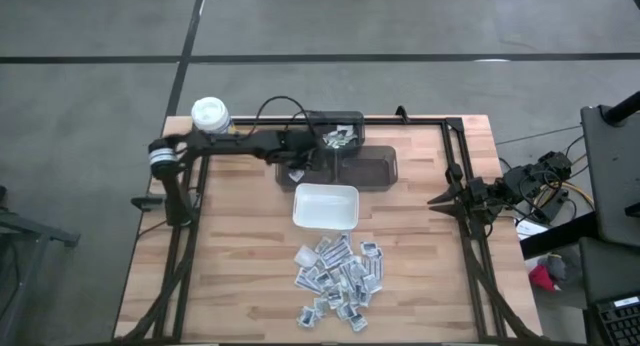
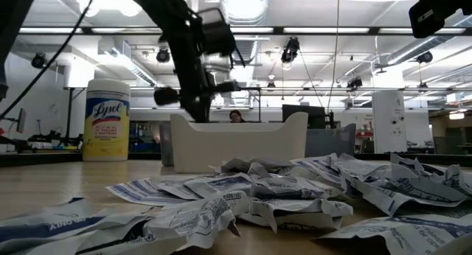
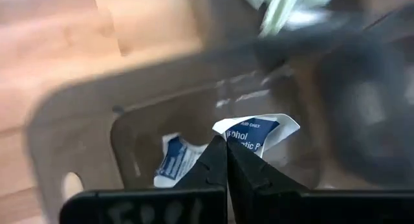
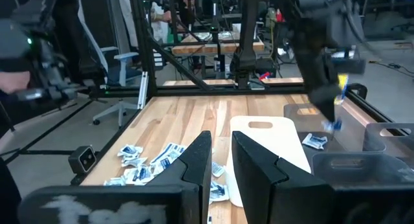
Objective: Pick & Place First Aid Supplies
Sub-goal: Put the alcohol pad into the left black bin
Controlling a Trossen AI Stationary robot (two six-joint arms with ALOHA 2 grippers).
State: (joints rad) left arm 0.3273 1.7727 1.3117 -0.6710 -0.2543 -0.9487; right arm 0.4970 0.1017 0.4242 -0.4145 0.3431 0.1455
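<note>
Crumpled first aid packets (image 2: 295, 189) heaped across the low view's foreground, shown in the high view as a pile (image 1: 340, 279) at lower centre of the wooden table (image 1: 230, 256), just below the white dish (image 1: 325, 207). Left gripper (image 3: 226, 160), fingers (image 3: 208, 172) together and clamped on one packet (image 3: 255, 132), poised over the dark tray (image 1: 375, 171) at upper centre, beside a dark bin (image 1: 335, 129). Right gripper (image 4: 221, 153), jaws slightly apart and empty, parked at the right edge; yellow canister (image 1: 210, 114) at upper left.

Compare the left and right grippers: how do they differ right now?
The left gripper is above the dark tray, fingers shut on a packet. The right gripper sits at the table's right edge, fingers slightly apart, empty. Both are dark, two-fingered.
</note>
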